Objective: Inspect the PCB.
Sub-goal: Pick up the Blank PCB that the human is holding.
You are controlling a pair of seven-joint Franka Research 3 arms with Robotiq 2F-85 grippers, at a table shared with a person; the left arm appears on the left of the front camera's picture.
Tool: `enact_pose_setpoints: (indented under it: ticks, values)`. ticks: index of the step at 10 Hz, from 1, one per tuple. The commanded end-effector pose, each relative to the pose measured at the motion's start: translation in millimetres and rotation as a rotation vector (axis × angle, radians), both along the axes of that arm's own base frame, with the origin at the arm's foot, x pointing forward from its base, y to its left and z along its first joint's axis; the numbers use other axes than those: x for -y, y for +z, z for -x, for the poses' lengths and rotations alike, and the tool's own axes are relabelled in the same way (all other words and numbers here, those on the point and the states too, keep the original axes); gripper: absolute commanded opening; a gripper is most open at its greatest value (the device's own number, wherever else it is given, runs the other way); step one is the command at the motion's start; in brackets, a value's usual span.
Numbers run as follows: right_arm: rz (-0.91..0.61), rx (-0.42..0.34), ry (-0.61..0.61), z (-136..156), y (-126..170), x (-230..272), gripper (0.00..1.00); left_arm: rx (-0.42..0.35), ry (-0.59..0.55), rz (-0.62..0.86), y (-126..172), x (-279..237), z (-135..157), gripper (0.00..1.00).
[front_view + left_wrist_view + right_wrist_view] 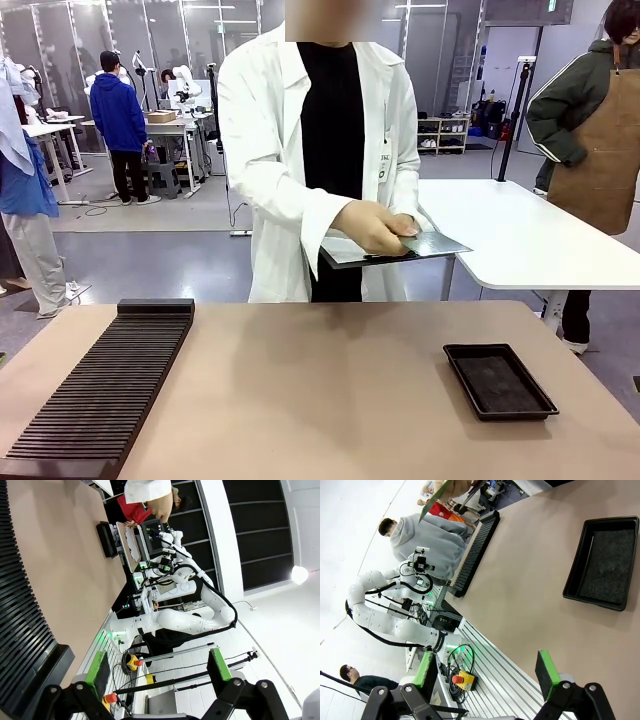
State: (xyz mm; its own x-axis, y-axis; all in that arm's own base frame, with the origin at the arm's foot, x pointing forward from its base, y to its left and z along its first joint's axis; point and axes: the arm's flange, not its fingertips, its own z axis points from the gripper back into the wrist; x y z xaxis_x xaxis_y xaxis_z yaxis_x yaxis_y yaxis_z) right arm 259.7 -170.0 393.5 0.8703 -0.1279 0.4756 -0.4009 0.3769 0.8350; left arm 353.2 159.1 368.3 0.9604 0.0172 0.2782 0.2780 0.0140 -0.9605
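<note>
The person in a white coat stands at the table's far edge and holds the PCB (438, 243), a thin greenish board, level at waist height with one hand (378, 226) on top. It seems to lie on a dark clipboard with white paper (345, 250). From below, the PCB shows as a green sliver (434, 500). My left gripper (158, 680) is open, its green pads (97, 666) wide apart with nothing between them, off the table's near side. My right gripper (485, 680) is also open and holds nothing, back from the table's near edge.
A black rectangular tray (500, 380) (602, 562) (106, 539) lies on the tan table at the right. A long black slotted rack (100, 390) (20, 605) (475, 550) runs along the left. A white table (530, 240) stands behind the person; other people are farther off.
</note>
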Motion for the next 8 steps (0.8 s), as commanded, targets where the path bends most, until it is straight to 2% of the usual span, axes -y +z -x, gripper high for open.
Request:
enact_pose_setpoints:
  ticks: [1, 6, 7, 8]
  values:
    - [-0.007, 0.026, -0.002, -0.1, 0.8, 0.8, 1.0, -0.001, -0.005, -0.005, 0.1, -1.0, 0.6, 1.0]
    - [-0.007, 0.026, -0.002, -0.1, 0.8, 0.8, 1.0, -0.001, -0.005, -0.005, 0.1, -1.0, 0.6, 1.0]
    - [0.0, 0.0, 0.0, 0.0, 0.0, 0.0, 1.0, -0.001, -0.005, -0.005, 0.1, -1.0, 0.6, 1.0]
    - [-0.028, 0.002, 0.042, 0.4, 21.8, -6.6, 1.0, -0.001, -0.005, -0.005, 0.1, -1.0, 0.6, 1.0]
